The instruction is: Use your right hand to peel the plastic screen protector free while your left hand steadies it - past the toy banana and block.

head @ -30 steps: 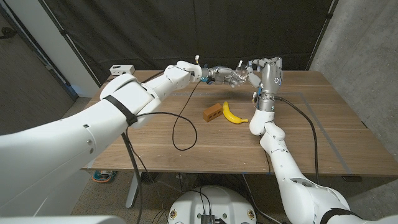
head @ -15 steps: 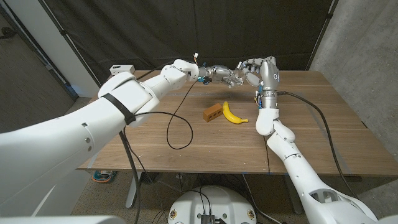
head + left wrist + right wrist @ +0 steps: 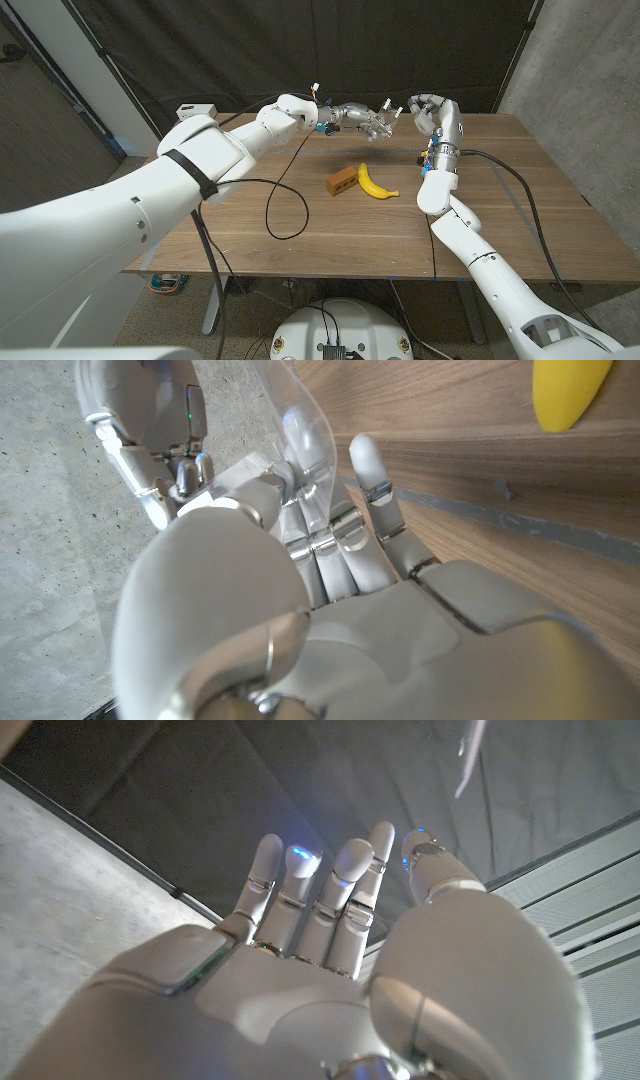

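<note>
Head view: the left hand (image 3: pixel 368 120) is raised above the far half of the wooden table (image 3: pixel 520 210), in the upper middle of the frame, at the end of an arm reaching in from the lower left. The left wrist view shows that hand's fingers (image 3: pixel 330 545) closed against a clear, curved sheet, the plastic screen protector (image 3: pixel 300 435), which rises from between the fingers. The left hand grips the protector. In the head view the protector itself is only faintly visible at the left hand's fingers.

The right hand (image 3: pixel 428 108) stands just right of the left hand, upper middle-right of the frame, with a small gap between the two. In the right wrist view its fingers (image 3: pixel 320 890) are side by side and bent towards the thumb, with nothing in the palm; the hand is partly open and holds nothing. A pale strip shows at the top right of that view; what it is cannot be told.

The toy banana (image 3: pixel 373 182) lies on the table at frame centre, below both hands. The block (image 3: pixel 342 180), brown, lies just beside it on the banana's left; whether they touch cannot be told. In the left wrist view the yellow banana tip (image 3: pixel 570 395) shows in the upper right corner against the wood.

A black cable (image 3: pixel 285 205) loops over the table left of the block. A small white box (image 3: pixel 197 110) sits at the table's far left corner.
</note>
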You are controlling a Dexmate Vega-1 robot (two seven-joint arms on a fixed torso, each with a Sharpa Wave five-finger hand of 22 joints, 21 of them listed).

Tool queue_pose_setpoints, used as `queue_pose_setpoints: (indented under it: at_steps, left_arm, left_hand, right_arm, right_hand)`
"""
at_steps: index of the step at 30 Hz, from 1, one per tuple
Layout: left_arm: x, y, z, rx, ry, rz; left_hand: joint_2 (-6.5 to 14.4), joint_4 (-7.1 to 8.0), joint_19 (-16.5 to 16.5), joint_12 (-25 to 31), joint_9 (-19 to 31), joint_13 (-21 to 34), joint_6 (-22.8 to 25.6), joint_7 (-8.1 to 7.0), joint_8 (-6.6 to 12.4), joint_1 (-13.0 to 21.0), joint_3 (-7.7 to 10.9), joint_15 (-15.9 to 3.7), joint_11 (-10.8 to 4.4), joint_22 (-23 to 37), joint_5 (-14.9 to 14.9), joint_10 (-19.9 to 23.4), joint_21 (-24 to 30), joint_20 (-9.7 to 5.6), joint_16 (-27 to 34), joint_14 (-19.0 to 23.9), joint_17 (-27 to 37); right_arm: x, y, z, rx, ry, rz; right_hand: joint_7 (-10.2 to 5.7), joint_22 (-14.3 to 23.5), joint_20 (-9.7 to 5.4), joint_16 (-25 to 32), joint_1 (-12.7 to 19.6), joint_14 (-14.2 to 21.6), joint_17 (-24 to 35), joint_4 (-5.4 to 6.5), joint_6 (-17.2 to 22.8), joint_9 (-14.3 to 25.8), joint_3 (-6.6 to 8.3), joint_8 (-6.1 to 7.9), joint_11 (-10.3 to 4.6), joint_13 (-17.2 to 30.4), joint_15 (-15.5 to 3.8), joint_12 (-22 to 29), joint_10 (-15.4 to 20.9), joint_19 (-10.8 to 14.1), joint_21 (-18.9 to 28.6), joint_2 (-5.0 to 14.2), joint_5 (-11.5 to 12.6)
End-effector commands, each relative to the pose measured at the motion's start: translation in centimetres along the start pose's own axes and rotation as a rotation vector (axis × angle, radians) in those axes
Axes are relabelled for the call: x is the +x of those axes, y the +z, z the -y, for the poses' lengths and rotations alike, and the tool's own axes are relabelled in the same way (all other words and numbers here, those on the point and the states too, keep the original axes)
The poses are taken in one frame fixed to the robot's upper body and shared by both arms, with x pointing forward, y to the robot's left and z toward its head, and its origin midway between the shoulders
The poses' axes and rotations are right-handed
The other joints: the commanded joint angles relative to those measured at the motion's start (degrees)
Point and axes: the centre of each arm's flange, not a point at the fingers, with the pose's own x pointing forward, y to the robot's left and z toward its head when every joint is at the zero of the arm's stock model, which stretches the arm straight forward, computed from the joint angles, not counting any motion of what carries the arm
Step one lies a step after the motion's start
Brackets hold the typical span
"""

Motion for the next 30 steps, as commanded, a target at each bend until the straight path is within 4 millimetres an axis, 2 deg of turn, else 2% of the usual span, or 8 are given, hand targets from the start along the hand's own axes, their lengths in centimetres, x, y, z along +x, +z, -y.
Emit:
queue_pose_setpoints:
  at_steps: [1, 10, 14, 16, 17, 18, 23, 30]
  left_arm:
    - [0.3, 0.2, 0.4, 0.009, -0.006, 0.026]
    - [0.6, 0.3, 0.8, 0.017, -0.011, 0.028]
    - [0.6, 0.3, 0.8, 0.017, -0.011, 0.028]
    - [0.6, 0.4, 0.8, 0.014, -0.011, 0.028]
    - [0.6, 0.4, 0.8, 0.014, -0.01, 0.028]
    - [0.7, 0.4, 0.8, 0.014, -0.01, 0.026]
    - [0.8, 0.3, 0.8, 0.008, -0.007, 0.02]
    - [0.8, 0.3, 0.8, 0.014, -0.009, 0.015]
  left_hand:
    - [0.49, 0.19, -0.23, -0.2, 0.14, 0.29, 3.49, 2.83, 0.34, 0.26, 0.05, -0.47, -5.72, 0.18, 0.11, 5.89, 0.17, -6.35, -0.18, -0.46, 0.13]
    - [0.43, 0.17, -0.3, -0.3, 0.09, 0.28, 3.47, 3.07, 0.3, 0.25, 0.03, -0.43, -5.79, 0.18, 0.1, 5.81, 0.17, -6.33, -0.22, -0.59, 0.25]
    - [0.51, 0.25, -0.28, -0.27, 0.15, 0.28, 3.36, 2.84, 0.3, 0.2, 0.01, -0.38, -5.62, 0.18, 0.09, 5.95, 0.19, -6.27, -0.29, -0.52, 0.12]
    - [0.41, 0.17, -0.17, -0.23, 0.19, 0.31, 3.44, 2.89, 0.36, 0.23, -0.04, -0.37, -5.76, 0.17, 0.08, 6.03, 0.21, -6.32, -0.24, -0.56, 0.23]
    - [0.44, 0.17, -0.22, -0.23, 0.17, 0.31, 3.48, 2.88, 0.37, 0.25, -0.02, -0.36, -5.69, 0.17, 0.09, 6.06, 0.19, -6.34, -0.24, -0.61, 0.26]
    - [0.46, 0.18, -0.22, -0.26, 0.14, 0.26, 3.46, 3.13, 0.34, 0.26, -0.01, -0.38, -5.75, 0.17, 0.09, 6.06, 0.19, -6.38, -0.25, -0.61, 0.27]
    - [0.45, 0.2, -0.2, -0.29, 0.2, 0.27, 3.52, 2.84, 0.4, 0.22, -0.03, -0.39, -5.69, 0.17, 0.1, 6.06, 0.2, -6.31, -0.29, -0.48, 0.15]
    - [0.49, 0.23, -0.2, -0.34, 0.17, 0.28, 3.57, 2.93, 0.4, 0.21, 0.01, -0.39, -5.92, 0.16, 0.14, 6.03, 0.19, -6.27, -0.32, -0.42, 0.11]
  right_arm:
    - [-0.7, -1.0, 0.5, 0.181, 0.1, -0.074]
    - [-0.4, -0.8, 0.1, 0.252, 0.179, -0.014]
    - [-0.4, -0.5, 0.2, 0.226, 0.172, -0.004]
    - [-0.4, -0.5, 0.3, 0.211, 0.164, 0.003]
    - [-0.5, -0.4, 0.3, 0.2, 0.155, 0.006]
    - [-0.5, -0.4, 0.4, 0.195, 0.153, 0.009]
    - [-0.7, 0.0, 0.4, 0.148, 0.122, 0.02]
    - [-0.9, 0.1, 0.3, 0.155, 0.099, 0.04]
  right_hand:
    - [0.31, -0.2, 0.36, 0.79, -1.14, 0.96, 0.88, 0.53, 1.71, 0.05, -0.65, 0.59, 0.18, 1.82, -6.93, 1.52, 1.03, 0.55, 0.0, 0.39, -0.03]
    - [0.82, -0.77, 0.99, 1.16, -4.79, 0.58, 1.07, 1.81, 2.0, -0.31, -1.84, 0.37, 0.84, 3.37, -6.77, 2.25, 0.47, -0.71, -0.35, -0.01, 0.0]
    - [0.8, -1.02, 0.99, 1.62, -5.23, 0.42, 1.23, 1.57, 1.78, -0.1, -1.99, 0.36, 0.89, 3.22, -6.88, 2.06, 0.23, -1.18, -0.4, -0.25, 0.21]
    - [0.71, -1.19, 1.06, 2.34, -3.57, 0.29, 1.36, 0.31, 1.71, 0.03, -1.46, 0.42, 0.67, 4.05, -6.92, 2.65, 0.44, -1.23, -0.3, -0.35, 0.45]
    - [0.58, -1.23, 1.02, 2.45, -3.27, 0.23, 1.36, 0.08, 1.69, 0.06, -1.37, 0.44, 0.58, 4.37, -6.9, 2.81, 0.31, -1.24, -0.28, -0.42, 0.48]
    - [0.29, -1.3, 0.92, 2.7, -2.43, 0.15, 1.31, -0.4, 1.91, 0.18, -1.02, 0.63, 0.01, 5.45, -6.91, 3.52, 0.47, -1.28, -0.22, -0.35, 0.59]
    - [-0.01, -1.44, 0.69, 3.6, 0.62, 0.22, 1.29, -1.58, 2.27, 0.53, 0.06, 1.17, -0.73, 7.08, -6.97, 4.35, 0.47, -0.85, 0.07, -0.32, 0.75]
    - [-0.6, -1.52, 0.35, 4.45, 4.62, 0.78, 1.11, -1.64, 3.23, 0.46, 1.47, 1.9, -1.3, 8.97, -6.98, 5.53, 1.64, -0.08, 0.39, -0.42, 0.67]
